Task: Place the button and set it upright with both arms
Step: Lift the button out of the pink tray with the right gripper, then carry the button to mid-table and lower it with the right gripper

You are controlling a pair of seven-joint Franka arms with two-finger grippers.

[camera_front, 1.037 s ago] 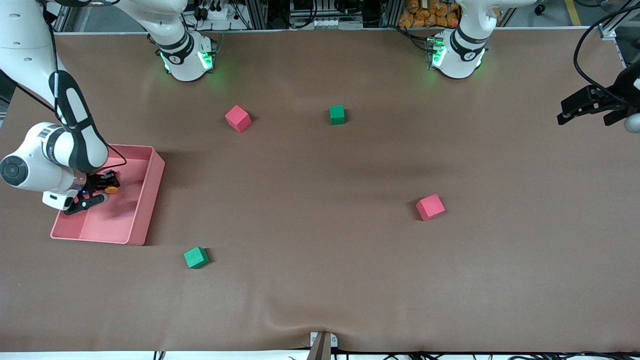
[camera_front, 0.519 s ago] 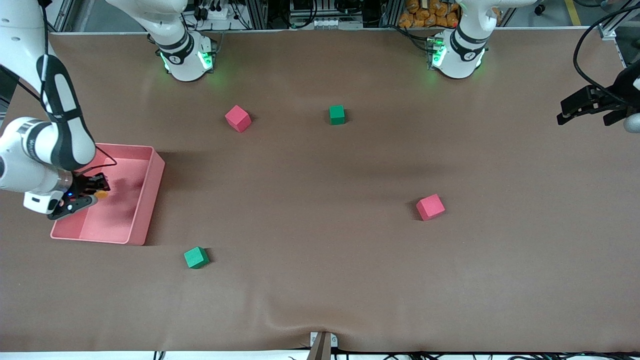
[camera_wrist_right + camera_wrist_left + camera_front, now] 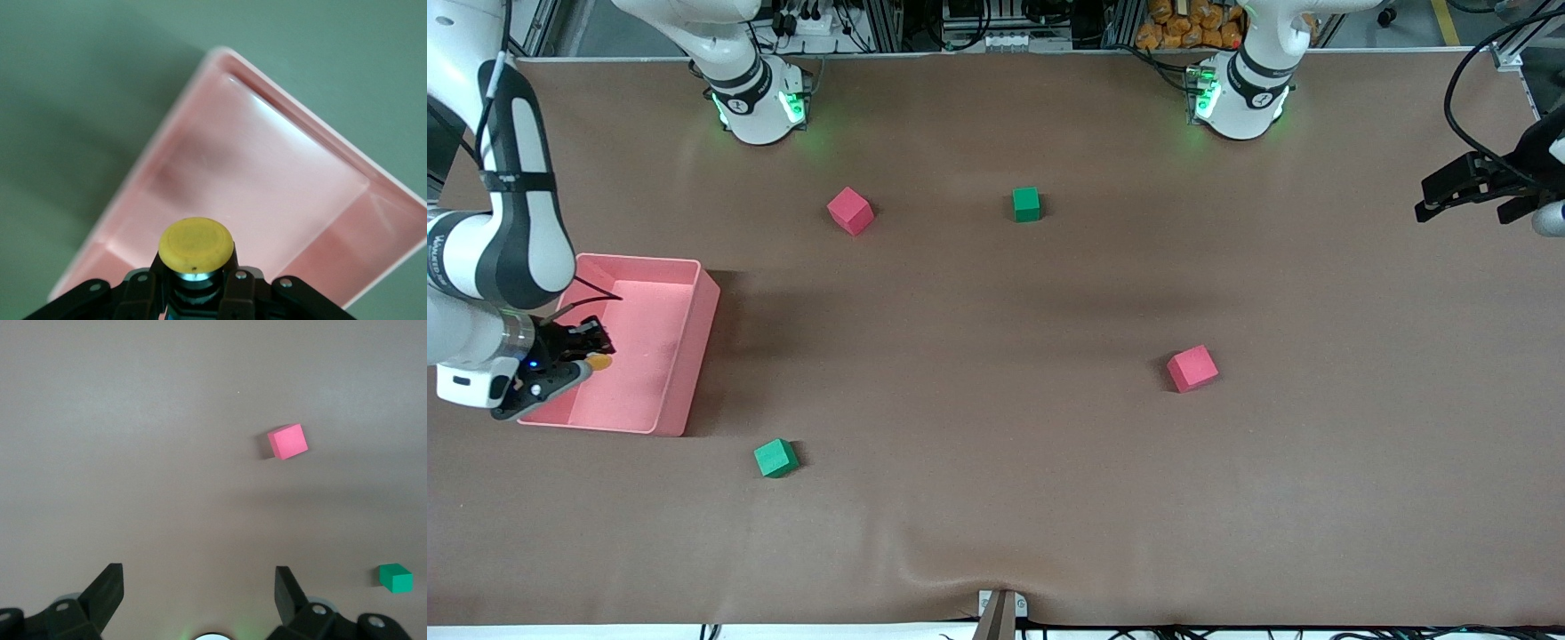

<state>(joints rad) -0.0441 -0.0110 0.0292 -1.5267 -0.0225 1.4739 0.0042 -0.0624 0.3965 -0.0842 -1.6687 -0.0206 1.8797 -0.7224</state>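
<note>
The right gripper, jaws pinching the button, hangs over the pink tray. It should clear the tray wall squarely, cap kept level. The left gripper, jaws spread and empty, waits over the table's left-arm end. The button's black body is largely hidden between the jaws.
</note>
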